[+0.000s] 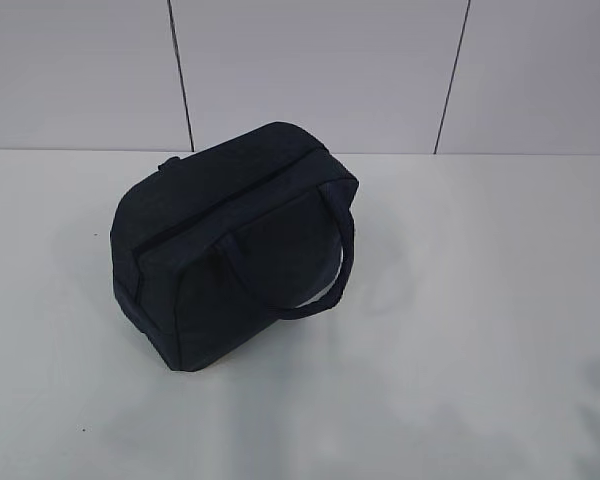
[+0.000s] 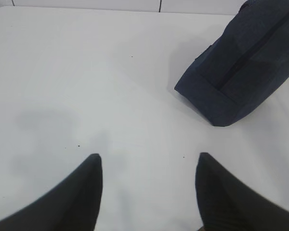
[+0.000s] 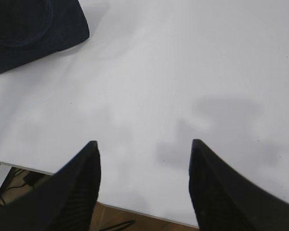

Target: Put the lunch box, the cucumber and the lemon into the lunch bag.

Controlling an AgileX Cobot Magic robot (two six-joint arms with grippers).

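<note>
A broad white surface fills every view, and on it, left of centre in the exterior view, sits the large dark navy fabric lunch bag with its zipper line across the top apparently closed and one looped handle drooping over the near side. The lunch box, cucumber and lemon appear in no view, so where they are cannot be told. The likely trouble: with the zipper seemingly shut, nothing can go in until it is opened, and the soft bag may slide or tip if pulled by one arm alone. Only the exterior view shows the whole bag and handle; it shows neither arm. The left wrist view shows the left end effector with jaws spread wide and empty over bare surface, the bag to its upper right. The right wrist view shows the right end effector likewise parted and empty near the surface's edge, the bag's corner at upper left.
</note>
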